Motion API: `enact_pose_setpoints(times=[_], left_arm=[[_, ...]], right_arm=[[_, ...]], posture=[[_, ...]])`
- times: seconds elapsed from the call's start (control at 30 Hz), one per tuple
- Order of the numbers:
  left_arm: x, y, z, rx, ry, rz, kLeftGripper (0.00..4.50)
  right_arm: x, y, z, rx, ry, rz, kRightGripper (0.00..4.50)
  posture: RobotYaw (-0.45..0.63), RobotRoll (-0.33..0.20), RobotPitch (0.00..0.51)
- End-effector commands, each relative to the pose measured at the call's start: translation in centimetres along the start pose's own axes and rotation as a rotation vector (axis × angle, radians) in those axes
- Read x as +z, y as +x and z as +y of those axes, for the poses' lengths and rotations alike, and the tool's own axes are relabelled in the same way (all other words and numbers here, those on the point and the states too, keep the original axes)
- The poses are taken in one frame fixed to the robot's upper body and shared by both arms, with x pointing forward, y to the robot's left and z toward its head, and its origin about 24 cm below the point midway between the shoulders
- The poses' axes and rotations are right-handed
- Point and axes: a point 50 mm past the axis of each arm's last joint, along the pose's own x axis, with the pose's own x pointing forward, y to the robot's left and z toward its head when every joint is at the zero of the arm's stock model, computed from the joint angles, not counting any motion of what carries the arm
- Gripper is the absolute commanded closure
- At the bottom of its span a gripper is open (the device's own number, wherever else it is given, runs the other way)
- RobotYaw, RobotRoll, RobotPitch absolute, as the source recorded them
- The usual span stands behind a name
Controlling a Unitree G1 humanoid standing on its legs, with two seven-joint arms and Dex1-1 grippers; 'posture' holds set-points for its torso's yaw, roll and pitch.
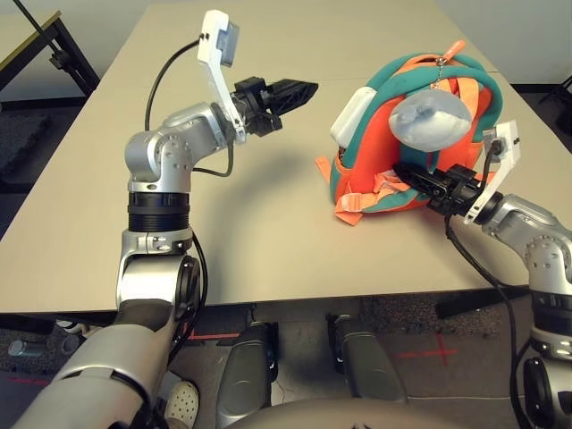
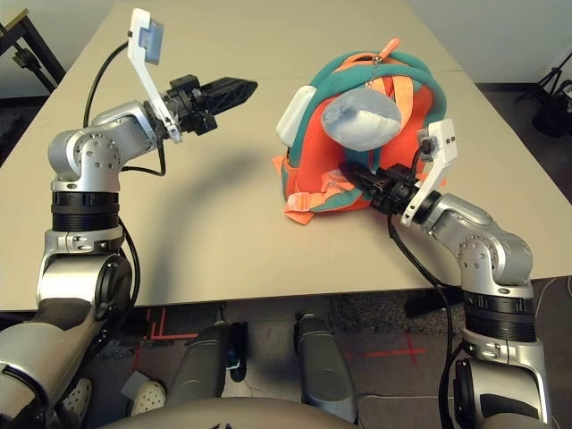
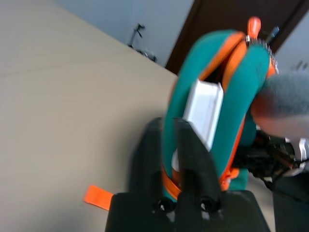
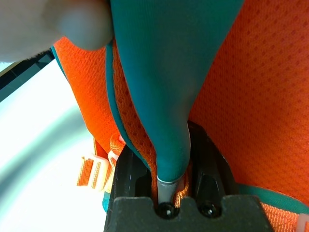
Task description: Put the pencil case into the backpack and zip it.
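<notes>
A white, rounded-corner pencil case (image 1: pixel 354 116) juts from the open side of an orange-and-teal backpack (image 1: pixel 374 147) on the worktop (image 1: pixel 268 241), its smooth, pale shell framed by teal edges. The right tool (image 4: pixel 163 140) grips a teal strap (image 4: pixel 159 87) beside a grey-white plush charm (image 1: pixel 431 119); the left tool (image 1: pixel 313 87), slightly open and empty, hovers near the case.

text: none readable | labels, brands, numbers: none readable | signs: none readable
</notes>
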Motion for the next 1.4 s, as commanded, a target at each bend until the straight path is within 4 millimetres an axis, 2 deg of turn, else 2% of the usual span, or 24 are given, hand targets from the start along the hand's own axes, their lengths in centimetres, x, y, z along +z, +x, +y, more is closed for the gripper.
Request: enact_pose_setpoints(times=[0.03, 0.23, 0.53, 0.67, 0.8, 0.97, 1.1, 1.2, 1.3, 1.4], left_arm=[[-1.3, 1.1, -0.3, -0.029, -0.001, 0.047, 4.50], [-2.1, 3.4, -0.7, -0.085, -0.023, 0.066, 4.50], [-4.6, 6.6, -0.6, -0.085, 0.021, 0.109, 4.50], [-4.9, 6.7, -1.0, -0.095, 0.029, 0.084, 4.50], [-2.2, 4.7, -1.0, -0.122, -0.029, -0.027, 4.50], [1.8, 1.3, -0.9, -0.134, -0.041, -0.124, 2.69], [3.7, -1.1, -0.4, -0.080, -0.023, -0.170, 1.15], [4.2, -2.1, -0.4, -0.057, -0.017, -0.189, 0.01], [4.2, -2.1, -0.8, -0.048, -0.006, -0.188, 0.00], [4.2, -1.2, -2.2, -0.110, 0.014, -0.168, 0.00]], right_arm=[[-1.0, 0.1, -0.3, -0.018, 0.013, 0.055, 3.70], [-1.0, 0.0, -0.3, -0.022, 0.007, 0.054, 3.70], [-1.2, 0.0, -0.2, -0.026, 0.005, 0.052, 3.70], [-1.3, 0.0, -0.2, -0.026, 0.005, 0.054, 3.70], [-1.2, -0.1, -0.2, -0.032, 0.002, 0.053, 3.70], [-1.2, 0.0, -0.3, -0.033, 0.000, 0.052, 3.70], [-1.2, 0.2, -0.3, -0.032, 0.000, 0.052, 3.70], [-1.2, 0.4, -0.4, -0.028, 0.000, 0.053, 3.70], [-1.3, 0.7, -0.3, -0.022, 0.001, 0.053, 3.70], [-1.3, 0.9, -0.3, -0.018, 0.001, 0.053, 3.70]], posture=[[-0.16, 0.000, 0.144], [-0.17, 0.000, 0.139], [-0.18, 0.000, 0.129], [-0.18, 0.000, 0.129], [-0.18, 0.000, 0.129], [-0.17, 0.000, 0.131], [-0.17, 0.000, 0.131], [-0.15, 0.000, 0.131], [-0.14, 0.000, 0.131], [-0.14, 0.000, 0.131]])
